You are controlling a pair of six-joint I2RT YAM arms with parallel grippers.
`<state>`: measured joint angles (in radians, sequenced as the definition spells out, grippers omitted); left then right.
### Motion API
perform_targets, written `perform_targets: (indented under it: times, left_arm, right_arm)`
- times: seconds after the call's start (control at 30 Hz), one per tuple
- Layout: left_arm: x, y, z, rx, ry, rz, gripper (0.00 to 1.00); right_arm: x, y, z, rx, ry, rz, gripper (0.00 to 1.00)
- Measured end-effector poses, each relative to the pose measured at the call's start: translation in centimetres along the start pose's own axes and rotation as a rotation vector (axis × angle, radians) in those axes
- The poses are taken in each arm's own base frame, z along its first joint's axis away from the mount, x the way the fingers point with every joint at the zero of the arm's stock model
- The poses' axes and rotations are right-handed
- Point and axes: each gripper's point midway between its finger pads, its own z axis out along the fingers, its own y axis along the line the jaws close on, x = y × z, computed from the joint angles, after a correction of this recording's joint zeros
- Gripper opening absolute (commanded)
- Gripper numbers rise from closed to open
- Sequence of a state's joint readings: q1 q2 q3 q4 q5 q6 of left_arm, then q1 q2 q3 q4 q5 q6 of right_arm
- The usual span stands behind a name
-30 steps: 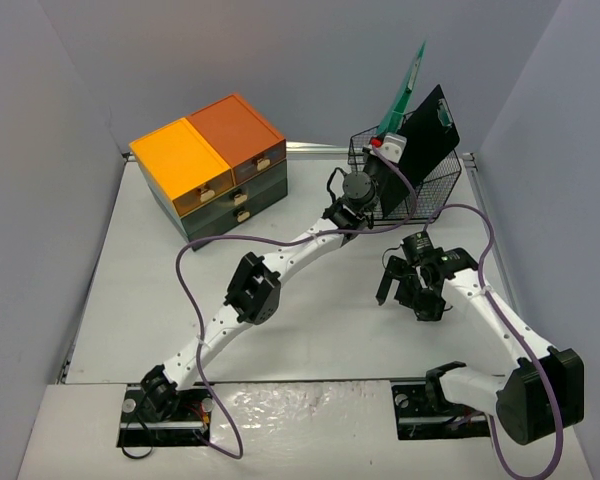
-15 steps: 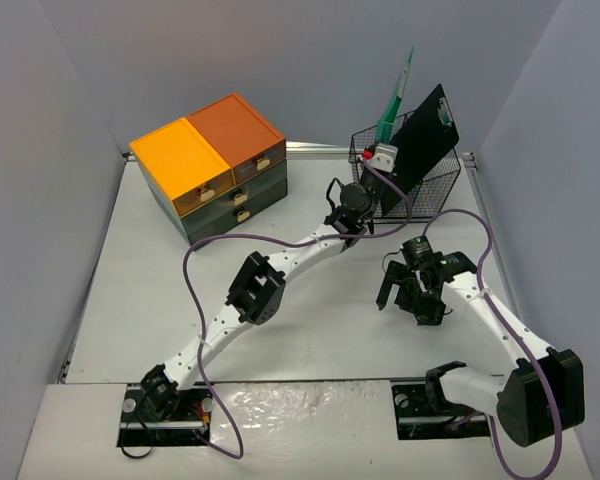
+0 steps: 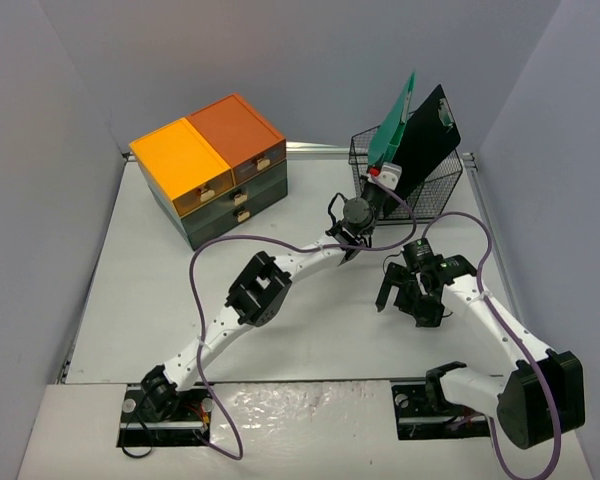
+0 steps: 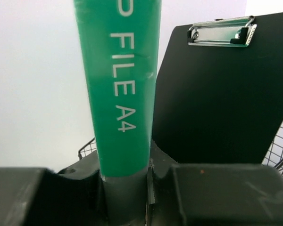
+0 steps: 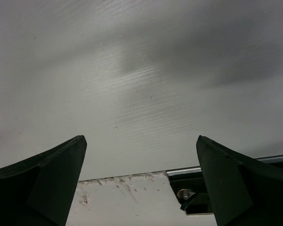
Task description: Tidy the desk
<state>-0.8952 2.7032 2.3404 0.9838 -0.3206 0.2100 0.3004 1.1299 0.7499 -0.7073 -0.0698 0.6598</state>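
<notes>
Nearest us, the bench lay white and flat under both arms, running from their bases to the far wall; the right tool hung just above it, jaws wide and holding nothing, parked aside, we judged, so the other arm had room; farther on, the left tool was closed narrow on the bottom end of a green file, gripped low and kept upright, probably so it could stand on end; it sat at the near-left rim of the wire basket, though we could not tell whether it was inside; just behind, a black clipboard leaned in that basket, likely the file's intended neighbour; far left, well apart, stood the chest.
</notes>
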Motion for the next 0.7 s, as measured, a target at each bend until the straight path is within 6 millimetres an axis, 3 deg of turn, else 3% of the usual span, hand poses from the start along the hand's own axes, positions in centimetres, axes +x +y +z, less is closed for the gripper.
perform_targets:
  times: [0.1, 0.17, 0.3, 0.7]
  left_arm:
    - [-0.2, 0.1, -0.1, 0.003, 0.009, 0.015, 0.61]
    - [-1.0, 0.1, -0.1, 0.006, 0.008, 0.021, 0.70]
    - [-3.5, 0.0, 0.0, 0.017, -0.006, 0.039, 0.80]
    - [-14.7, 1.1, 1.0, 0.051, -0.121, 0.087, 0.82]
  right_arm:
    - [0.1, 0.0, -0.1, -0.008, -0.002, -0.003, 1.00]
    - [0.0, 0.1, -0.2, -0.013, -0.005, -0.004, 1.00]
    - [0.0, 0.2, -0.2, -0.020, -0.010, -0.006, 1.00]
    - [-0.4, 0.5, -1.0, -0.054, -0.050, -0.005, 1.00]
